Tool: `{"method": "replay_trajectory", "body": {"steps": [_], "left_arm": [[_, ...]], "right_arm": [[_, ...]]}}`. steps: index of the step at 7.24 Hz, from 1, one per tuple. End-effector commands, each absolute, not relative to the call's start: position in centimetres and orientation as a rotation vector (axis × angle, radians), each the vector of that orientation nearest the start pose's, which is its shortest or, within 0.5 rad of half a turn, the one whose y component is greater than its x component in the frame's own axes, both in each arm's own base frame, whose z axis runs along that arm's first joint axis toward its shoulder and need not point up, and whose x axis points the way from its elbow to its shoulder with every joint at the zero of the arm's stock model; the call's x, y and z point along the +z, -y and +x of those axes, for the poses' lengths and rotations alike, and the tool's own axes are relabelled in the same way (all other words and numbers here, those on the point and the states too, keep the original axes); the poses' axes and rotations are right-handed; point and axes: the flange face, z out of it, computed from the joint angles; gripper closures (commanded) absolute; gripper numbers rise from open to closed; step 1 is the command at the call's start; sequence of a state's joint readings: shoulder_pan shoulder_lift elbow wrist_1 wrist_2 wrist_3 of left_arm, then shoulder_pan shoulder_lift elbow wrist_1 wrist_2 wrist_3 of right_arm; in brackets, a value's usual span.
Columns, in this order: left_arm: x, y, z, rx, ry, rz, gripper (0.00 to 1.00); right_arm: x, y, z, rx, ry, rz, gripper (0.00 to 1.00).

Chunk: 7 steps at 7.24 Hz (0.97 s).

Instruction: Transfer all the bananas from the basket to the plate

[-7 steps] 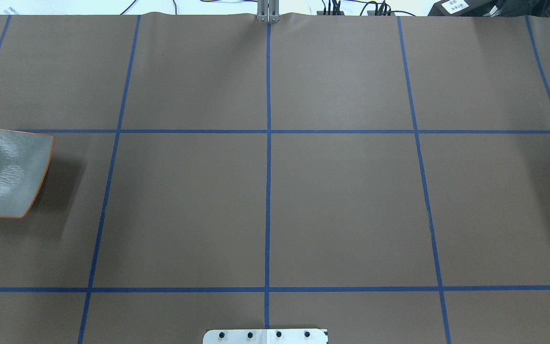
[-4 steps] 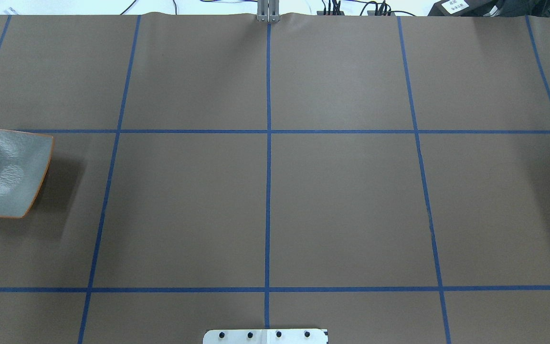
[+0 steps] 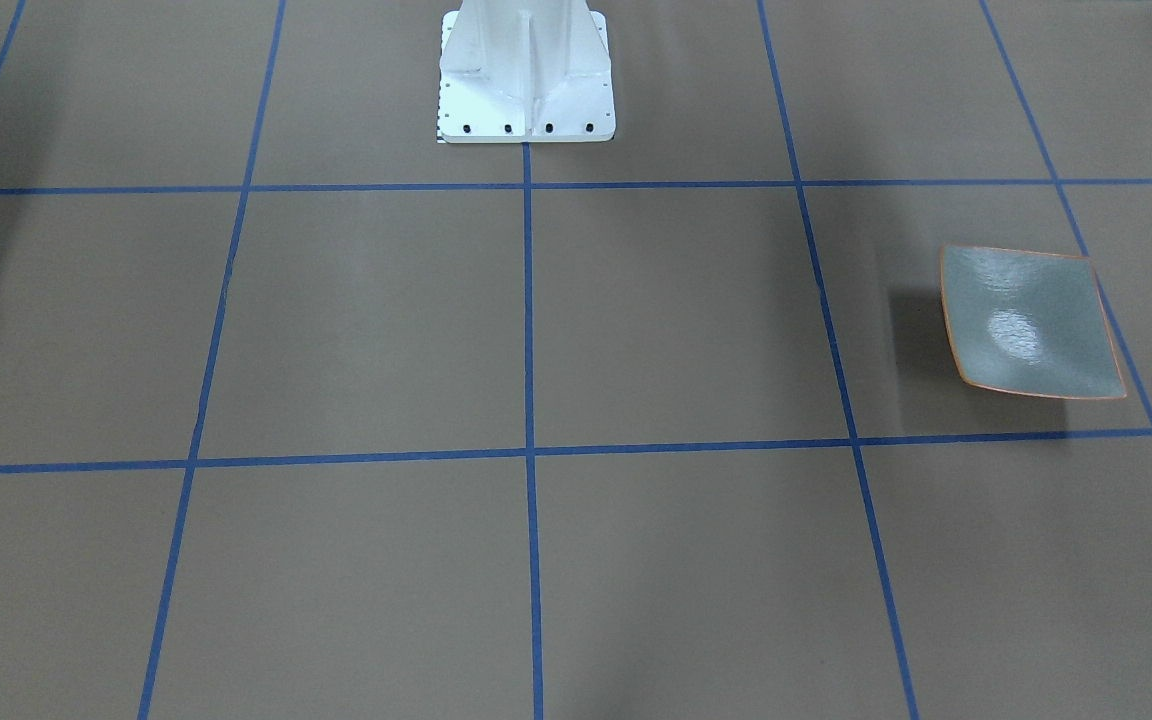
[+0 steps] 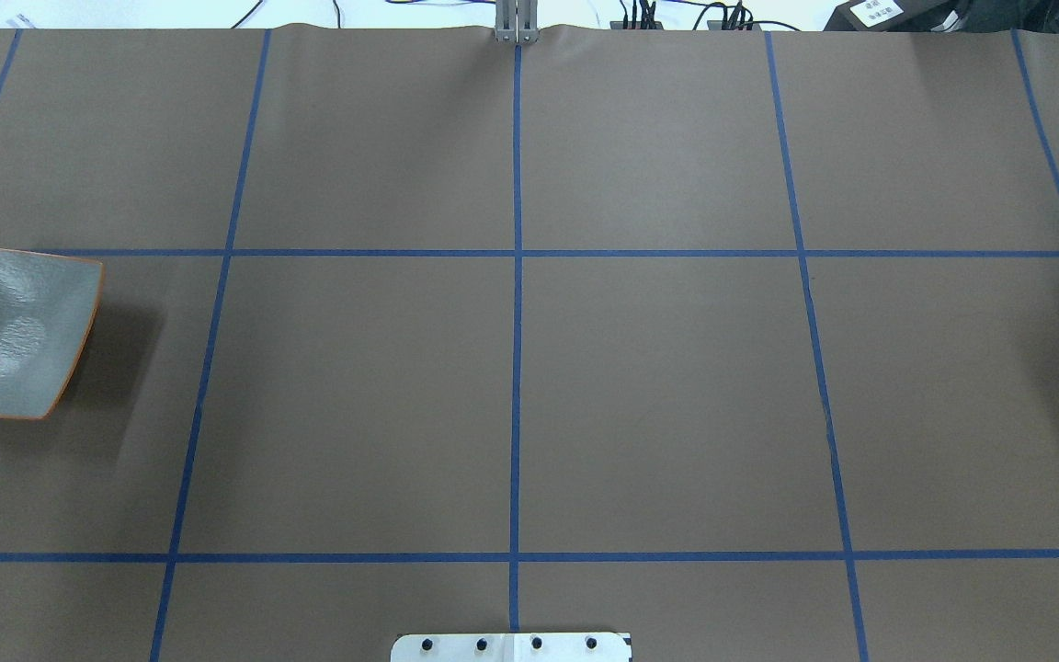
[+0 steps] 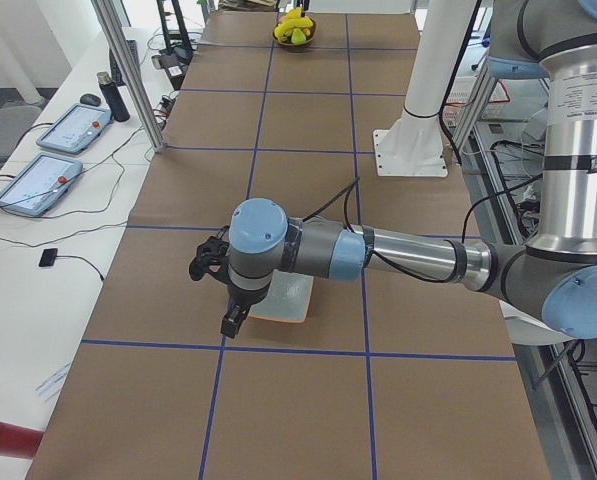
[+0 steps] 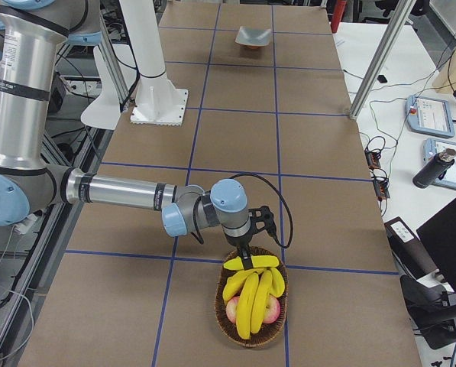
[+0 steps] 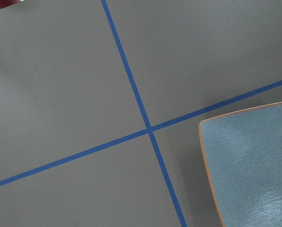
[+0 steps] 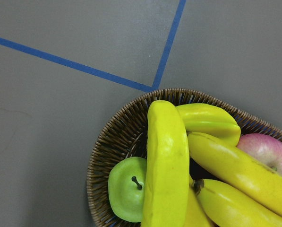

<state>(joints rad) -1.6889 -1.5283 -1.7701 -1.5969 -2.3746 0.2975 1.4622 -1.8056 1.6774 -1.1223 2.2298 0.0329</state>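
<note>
The left claw (image 5: 228, 330) hangs by one edge of the plate (image 4: 5, 331); we cannot tell if it is apart or together. The plate, square, glossy grey-green with a thin orange rim, sits bare at the left end of the desk (image 4: 511, 395). At the right end, the right claw (image 6: 248, 262), its grip also unreadable, hovers close over four smooth yellow bananas (image 6: 250, 294) heaped with apples (image 8: 126, 189) in a woven wicker basket (image 6: 224, 321). We judge no banana moved yet
</note>
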Motion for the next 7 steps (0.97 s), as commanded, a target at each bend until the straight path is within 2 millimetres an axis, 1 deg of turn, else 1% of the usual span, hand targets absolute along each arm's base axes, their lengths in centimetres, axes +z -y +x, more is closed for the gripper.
{"method": "replay_trajectory", "body": {"steps": [1,2,3,4,5,7], "left_arm": [[57.7,46.9,-11.8,0.241,-0.751,0.332,0.0],[57.7,46.9,-11.8,0.241,-0.751,0.332,0.0],[57.8,46.9,-11.8,0.241,-0.751,0.331,0.0],[57.7,46.9,-11.8,0.243,-0.751,0.333,0.0],[57.7,46.9,-11.8,0.241,-0.751,0.332,0.0],[57.7,46.9,-11.8,0.243,-0.751,0.333,0.0]], "right_arm": [[69.7,40.8,1.1,-0.13,0.651,0.261,0.07],[70.3,40.7,0.6,-0.129,0.645,0.271,0.08],[70.2,40.7,0.3,-0.137,0.647,0.272,0.18],[70.2,40.8,-0.4,-0.147,0.65,0.266,0.34],[70.2,40.7,-0.9,-0.161,0.65,0.261,0.37],[70.4,40.7,-1.0,-0.17,0.648,0.262,0.38]]}}
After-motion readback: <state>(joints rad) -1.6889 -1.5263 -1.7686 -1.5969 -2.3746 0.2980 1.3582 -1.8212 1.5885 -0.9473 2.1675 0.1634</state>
